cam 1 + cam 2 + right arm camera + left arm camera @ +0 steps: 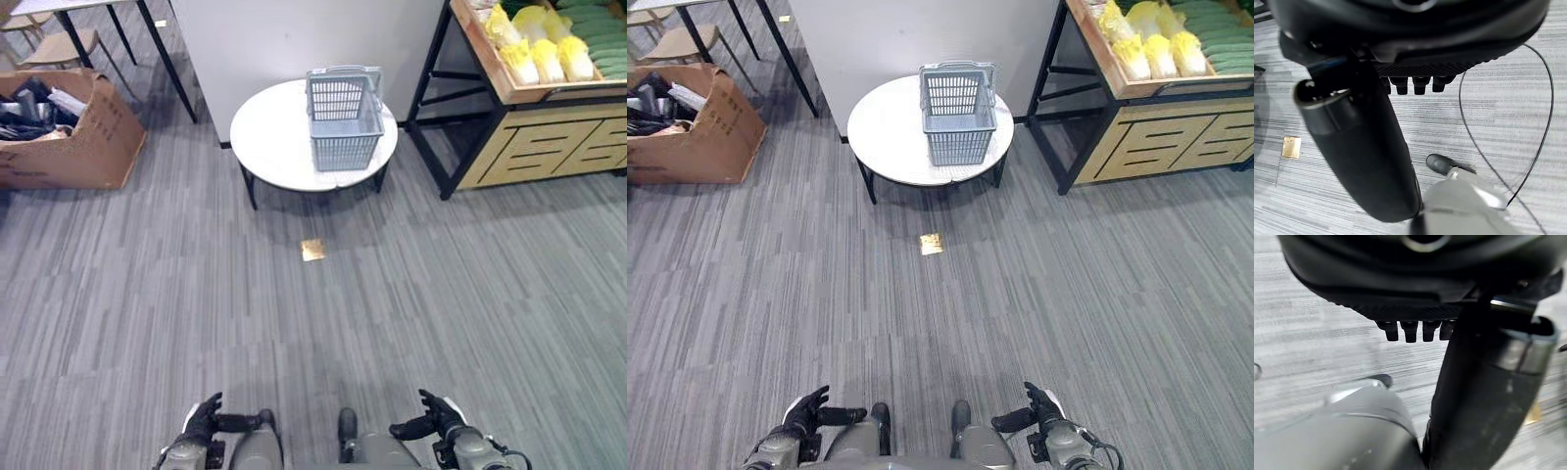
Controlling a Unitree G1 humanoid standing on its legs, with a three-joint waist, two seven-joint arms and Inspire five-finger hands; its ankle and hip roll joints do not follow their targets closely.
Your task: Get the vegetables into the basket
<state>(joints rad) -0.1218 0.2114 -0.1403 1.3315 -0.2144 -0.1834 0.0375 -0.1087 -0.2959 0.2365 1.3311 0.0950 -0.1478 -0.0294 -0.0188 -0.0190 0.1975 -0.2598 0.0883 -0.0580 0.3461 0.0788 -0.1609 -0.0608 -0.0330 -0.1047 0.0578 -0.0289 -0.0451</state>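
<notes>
I judge I'm at the approach step; left hand (pixel 201 421) and right hand (pixel 438 418) hang low, relaxed and empty; the basket (pixel 343 117) sits on the round table (pixel 269 137); the vegetables (pixel 537 49) lie on the shelf (pixel 519 147) beside it; next I must walk closer.

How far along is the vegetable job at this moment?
Nothing looks done: the basket on the round table appears empty. Both the left hand and right hand hang open, holding nothing. Left: fetch the vegetables from the shelf.
</notes>
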